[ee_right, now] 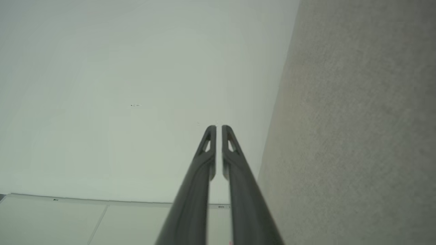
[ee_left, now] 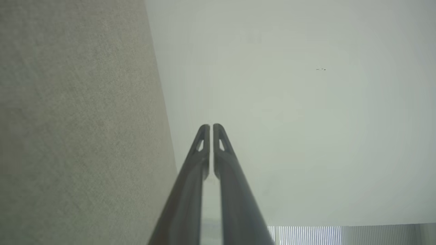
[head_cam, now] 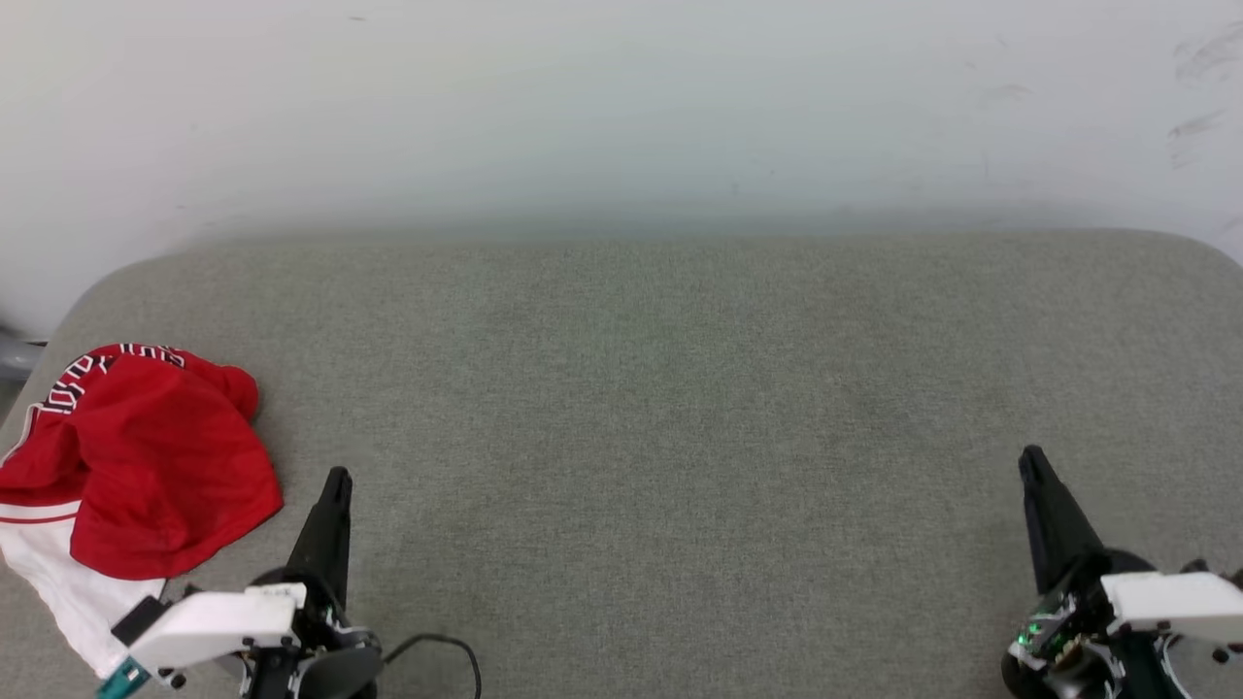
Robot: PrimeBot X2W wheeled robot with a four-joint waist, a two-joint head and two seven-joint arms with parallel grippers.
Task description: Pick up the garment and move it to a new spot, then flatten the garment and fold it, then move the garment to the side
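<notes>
The grey cloth-topped table point(head_cam: 680, 408) offers broad room for flattening and folding. The garment point(head_cam: 165, 466) lies crumpled at its near left corner, untouched, just beside the left gripper point(head_cam: 335, 481). That gripper and the right gripper point(head_cam: 1031, 461), well apart, hover above the table with jaws clenched on nothing, judged a ready stance before pickup.

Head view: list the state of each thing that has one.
Jersey: crumpled in a heap, unfolded, not gripped.
Left claw: shut, empty, just right of the jersey.
Right claw: shut, empty, far from the jersey.
</notes>
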